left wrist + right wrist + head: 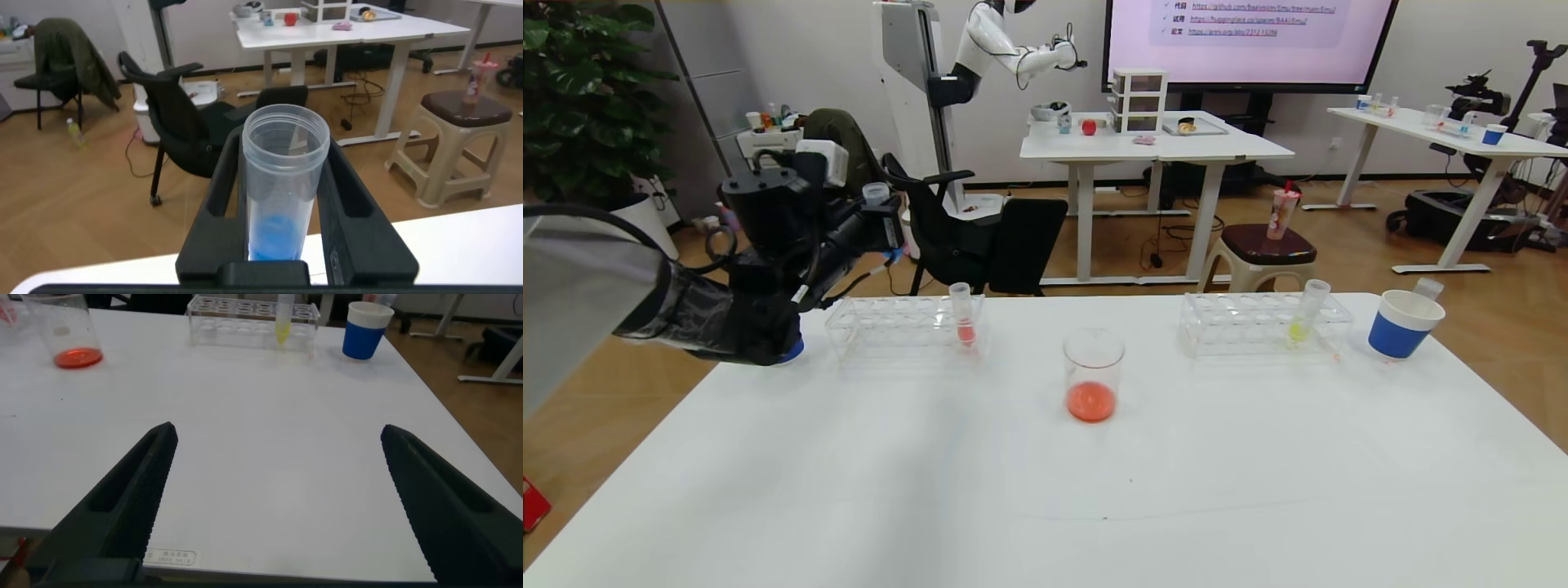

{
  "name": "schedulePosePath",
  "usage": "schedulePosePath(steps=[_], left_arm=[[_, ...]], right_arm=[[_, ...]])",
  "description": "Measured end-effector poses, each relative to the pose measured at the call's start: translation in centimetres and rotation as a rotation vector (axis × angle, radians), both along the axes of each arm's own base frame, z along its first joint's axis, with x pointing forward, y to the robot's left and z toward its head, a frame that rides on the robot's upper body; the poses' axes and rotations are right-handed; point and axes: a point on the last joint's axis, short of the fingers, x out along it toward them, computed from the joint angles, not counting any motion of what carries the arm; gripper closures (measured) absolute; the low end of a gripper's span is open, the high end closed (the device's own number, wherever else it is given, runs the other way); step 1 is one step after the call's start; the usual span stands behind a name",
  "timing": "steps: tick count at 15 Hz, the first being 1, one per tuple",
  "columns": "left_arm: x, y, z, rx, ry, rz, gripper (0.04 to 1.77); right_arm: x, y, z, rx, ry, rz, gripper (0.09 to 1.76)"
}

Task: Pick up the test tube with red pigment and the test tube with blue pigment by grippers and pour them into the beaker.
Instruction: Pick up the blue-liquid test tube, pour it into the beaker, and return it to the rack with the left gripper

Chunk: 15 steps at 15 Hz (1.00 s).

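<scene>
Table [1045, 490] is mostly bare so you've got pouring room. Your left claw [882, 222] hangs lifted past the table's far left corner, clenched on the blue tube [282, 196], upright so nothing spills. Right claw [278, 498] is parked low over the near right side, fingers spread, holding nothing. Beaker [1093, 374] sits centre with red liquid already inside, well apart from the blue tube. Salmon tube [963, 314] waits in the left rack [903, 325]
</scene>
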Motion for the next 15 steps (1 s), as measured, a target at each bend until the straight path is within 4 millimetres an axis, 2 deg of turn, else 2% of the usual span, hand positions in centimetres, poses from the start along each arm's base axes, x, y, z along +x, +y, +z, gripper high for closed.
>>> schedulePosePath(steps=[2,5,8,15], left_arm=[[-0.2,-3.0,1.3,0.081,-0.057,-0.099,1.31],[-0.6,-6.4,1.1,0.235,-0.147,-0.231,1.31],[-0.8,-8.9,-0.2,0.366,-0.251,-0.351,1.31],[0.0,-12.1,-4.8,0.692,-0.499,-0.527,1.31]], right_arm=[[0.0,0.0,0.0,0.000,0.000,0.000,0.11],[0.0,0.0,0.0,0.000,0.000,0.000,0.11],[0.0,0.0,0.0,0.000,0.000,0.000,0.11],[0.0,0.0,0.0,0.000,0.000,0.000,0.11]])
